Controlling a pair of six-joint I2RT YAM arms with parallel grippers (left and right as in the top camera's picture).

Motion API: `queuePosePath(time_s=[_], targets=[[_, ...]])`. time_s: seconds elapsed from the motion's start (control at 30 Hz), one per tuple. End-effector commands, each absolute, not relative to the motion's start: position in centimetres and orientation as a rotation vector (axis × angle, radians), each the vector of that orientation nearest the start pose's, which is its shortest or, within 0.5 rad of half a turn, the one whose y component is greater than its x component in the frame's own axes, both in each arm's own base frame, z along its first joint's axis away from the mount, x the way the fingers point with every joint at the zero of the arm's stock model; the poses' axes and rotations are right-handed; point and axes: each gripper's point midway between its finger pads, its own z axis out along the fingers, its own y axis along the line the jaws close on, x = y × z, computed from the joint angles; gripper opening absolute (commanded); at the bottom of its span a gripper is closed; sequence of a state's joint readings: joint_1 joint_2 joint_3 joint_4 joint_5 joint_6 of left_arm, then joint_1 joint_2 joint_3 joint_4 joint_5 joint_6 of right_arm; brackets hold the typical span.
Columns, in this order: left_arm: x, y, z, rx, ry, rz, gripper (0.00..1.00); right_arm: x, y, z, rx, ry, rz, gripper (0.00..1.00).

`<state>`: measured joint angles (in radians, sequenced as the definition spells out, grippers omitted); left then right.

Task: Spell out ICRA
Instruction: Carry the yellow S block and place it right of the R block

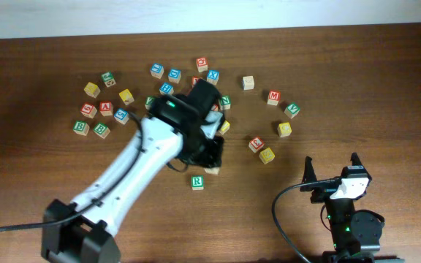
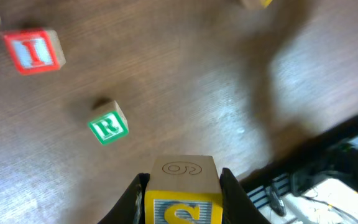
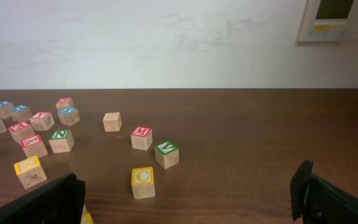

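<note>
Yellow S cube (image 2: 182, 200) clamped in left gripper (image 2: 183, 186); green R cube (image 2: 109, 126) near left, red I cube (image 2: 34, 51) far left. Right gripper (image 1: 333, 166) gaping, idle, near right. Risk: setting S down beside R nudges R askew.

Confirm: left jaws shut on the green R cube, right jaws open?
Not quite. The left wrist view shows the yellow S cube gripped; the green R cube lies free on the table. The rest holds.

left tool (image 2: 182, 196) clamped partly closed, right tool (image 1: 332, 166) spread wide open.
</note>
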<state>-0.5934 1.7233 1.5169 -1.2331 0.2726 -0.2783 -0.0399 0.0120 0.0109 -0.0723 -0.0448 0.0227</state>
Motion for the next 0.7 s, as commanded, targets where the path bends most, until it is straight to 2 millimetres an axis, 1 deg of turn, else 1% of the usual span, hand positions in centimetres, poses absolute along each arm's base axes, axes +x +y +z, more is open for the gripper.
queuePosePath(time_s=[0.0, 0.03, 0.07, 0.1, 0.17, 0.2, 0.3, 0.37, 0.47, 0.6, 0.67], targets=[[23.5, -23.5, 11.3, 0.365, 3.113, -0.238, 0.20, 24.6, -0.4, 15.6, 0.029, 1.650, 0.018, 0.98], [22.9, -24.2, 10.3, 0.350, 3.110, -0.244, 0.20, 24.6, -0.4, 15.6, 0.029, 1.650, 0.018, 0.98], [22.9, -24.5, 9.1, 0.297, 3.095, -0.225, 0.19, 24.6, -0.4, 15.6, 0.029, 1.650, 0.018, 0.98], [23.3, -24.0, 7.5, 0.147, 3.066, -0.160, 0.19, 24.6, -0.4, 15.6, 0.029, 1.650, 0.018, 0.98], [23.7, -23.8, 6.2, 0.046, 3.041, -0.142, 0.18, 24.6, -0.4, 15.6, 0.029, 1.650, 0.018, 0.98], [23.9, -24.0, 5.7, 0.018, 3.026, -0.167, 0.18, 24.6, -0.4, 15.5, 0.029, 1.650, 0.018, 0.98], [24.1, -24.4, 4.4, 0.021, 3.008, -0.189, 0.18, 24.6, -0.4, 15.6, 0.029, 1.650, 0.018, 0.98], [23.9, -23.9, 3.3, 0.030, 3.019, -0.122, 0.19, 24.6, -0.4, 15.6, 0.029, 1.650, 0.018, 0.98], [24.5, -22.9, 2.3, 0.030, 2.992, -0.008, 0.20, 24.6, -0.4, 15.6, 0.029, 1.650, 0.018, 0.98], [24.5, -22.9, 1.1, 0.033, 3.007, 0.013, 0.20, 24.6, -0.4, 15.6, 0.029, 1.650, 0.018, 0.98], [24.5, -23.0, 0.9, 0.035, 3.011, 0.019, 0.19, 24.6, -0.4, 15.6, 0.029, 1.650, 0.018, 0.98]])
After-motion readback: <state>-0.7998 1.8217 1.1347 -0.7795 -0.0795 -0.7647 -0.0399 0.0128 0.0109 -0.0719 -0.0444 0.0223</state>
